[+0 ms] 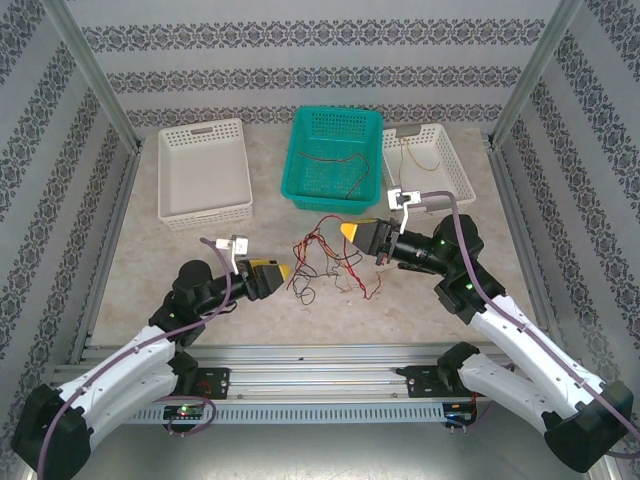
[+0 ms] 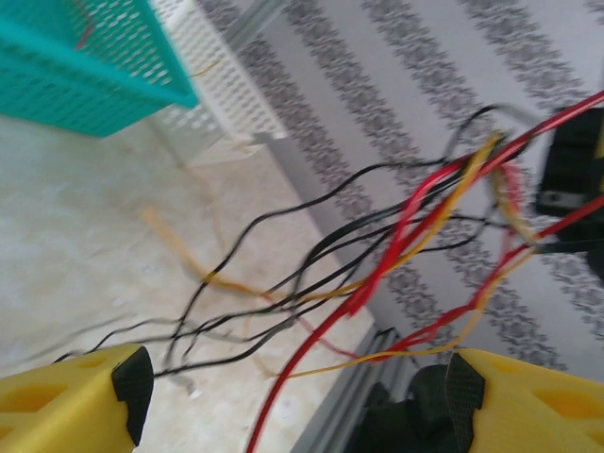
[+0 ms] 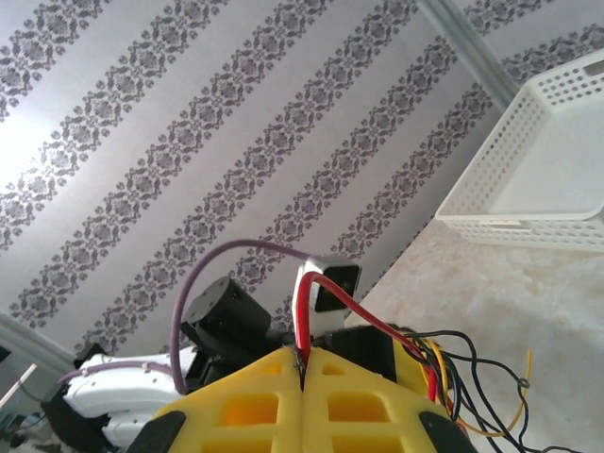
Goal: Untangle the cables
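Tangled cables (image 1: 330,262) between the grippers
Right gripper (image 1: 345,231) clamps a red strand (image 3: 304,311) (jaws together); left gripper (image 1: 287,272) gapes, holding nothing; strands slant up toward the right one.

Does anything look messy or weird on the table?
Yes. The cables form a knotted red, black and yellow snarl before the teal basket, one red strand pinched in the right gripper.
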### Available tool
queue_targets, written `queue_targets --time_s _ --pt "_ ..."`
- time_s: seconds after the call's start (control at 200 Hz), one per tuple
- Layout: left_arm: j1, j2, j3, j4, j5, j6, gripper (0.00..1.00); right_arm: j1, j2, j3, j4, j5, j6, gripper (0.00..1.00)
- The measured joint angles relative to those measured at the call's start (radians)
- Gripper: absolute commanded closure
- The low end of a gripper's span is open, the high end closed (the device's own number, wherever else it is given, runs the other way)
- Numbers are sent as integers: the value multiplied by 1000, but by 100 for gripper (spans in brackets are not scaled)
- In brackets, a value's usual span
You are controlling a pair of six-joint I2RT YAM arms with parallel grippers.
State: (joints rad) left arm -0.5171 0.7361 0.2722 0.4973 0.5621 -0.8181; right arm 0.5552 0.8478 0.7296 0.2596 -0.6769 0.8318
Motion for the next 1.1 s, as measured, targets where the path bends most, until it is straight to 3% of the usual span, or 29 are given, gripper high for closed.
queue_targets --time_s 0.43,0.62,0.799,1.099 --pt "0 212 0 330 209 -112 26 20 -1 0 3 -70 -24 100" --pt "0 211 0 373 241 -131 51 26 -1 0 2 -80 -32 100" --pt "0 201 1 375 254 -133 63 25 -6 0 -5 -80 -46 100" --pt "0 165 -2 375 258 -134 60 23 -9 0 -4 -79 -45 100"
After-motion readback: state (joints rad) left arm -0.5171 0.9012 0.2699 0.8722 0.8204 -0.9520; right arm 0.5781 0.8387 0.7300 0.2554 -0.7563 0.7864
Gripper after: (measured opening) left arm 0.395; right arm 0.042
